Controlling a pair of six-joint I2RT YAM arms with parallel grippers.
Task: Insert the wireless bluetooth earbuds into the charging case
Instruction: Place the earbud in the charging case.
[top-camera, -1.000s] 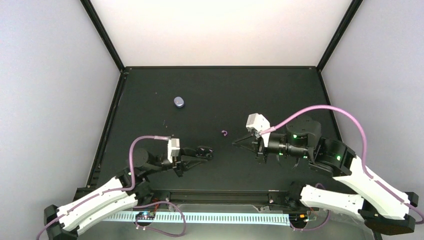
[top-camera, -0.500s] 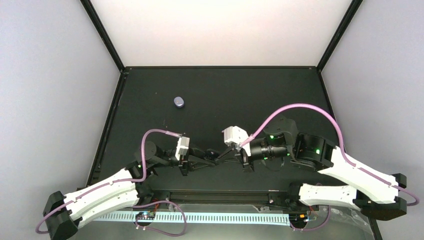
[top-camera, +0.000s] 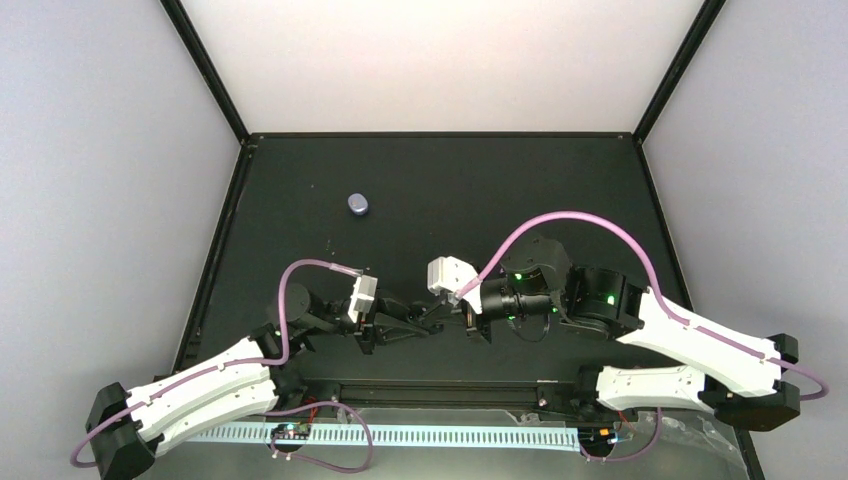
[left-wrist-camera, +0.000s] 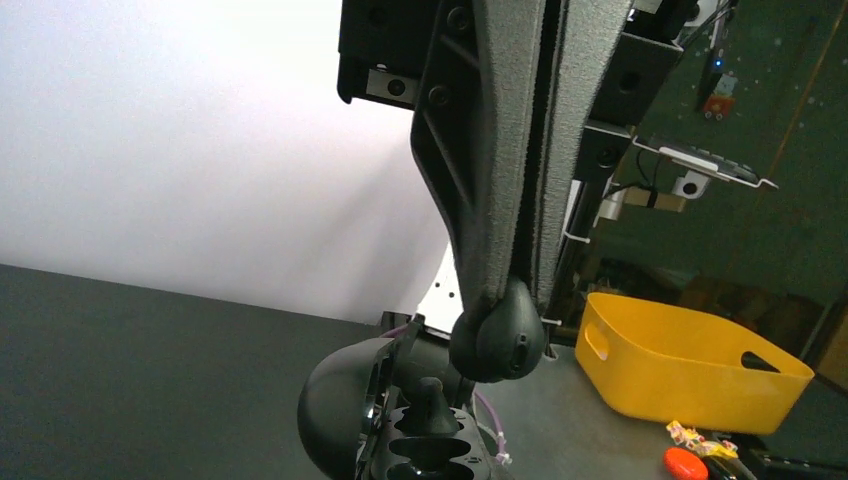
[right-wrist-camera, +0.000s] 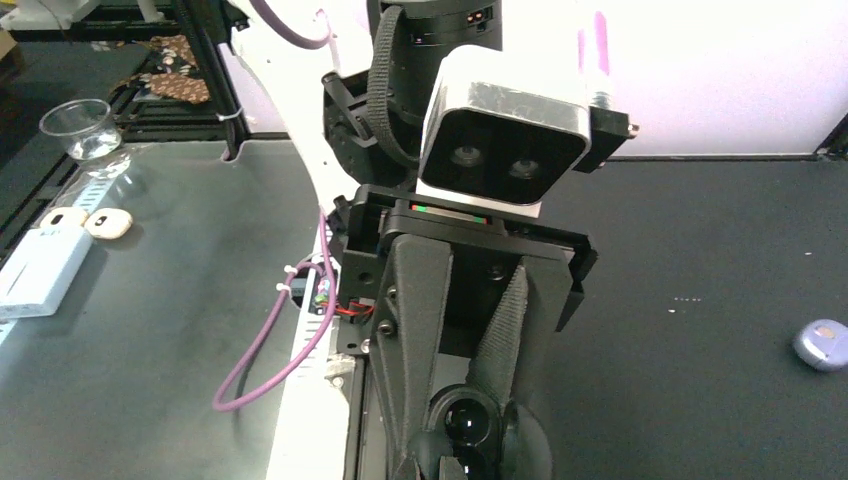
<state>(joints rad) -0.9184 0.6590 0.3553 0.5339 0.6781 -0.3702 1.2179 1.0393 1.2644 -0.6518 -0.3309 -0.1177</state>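
Observation:
The charging case (left-wrist-camera: 455, 455) is a black clamshell held open, lid (left-wrist-camera: 335, 405) swung to the left. One black earbud (left-wrist-camera: 432, 398) stands in its far well, and the wells in front of it are empty. Just above the case, my right gripper (left-wrist-camera: 520, 295) comes down from the top, shut on a second earbud (left-wrist-camera: 497, 342). In the right wrist view my left gripper (right-wrist-camera: 470, 400) is shut on the case (right-wrist-camera: 468, 425), whose glossy well shows between the fingers. From above, the left gripper (top-camera: 424, 322) and right gripper (top-camera: 446, 309) meet tip to tip near the table's front.
A small lavender oval object (top-camera: 358, 204) lies alone on the black table at the back left and is also in the right wrist view (right-wrist-camera: 822, 345). Off the table are a yellow bin (left-wrist-camera: 690, 365), a glass cup (right-wrist-camera: 80, 128) and a white box (right-wrist-camera: 40, 270).
My right arm has swung left and toward the front until its tips reach the left gripper. The left gripper has edged slightly right. Both grippers stay shut.

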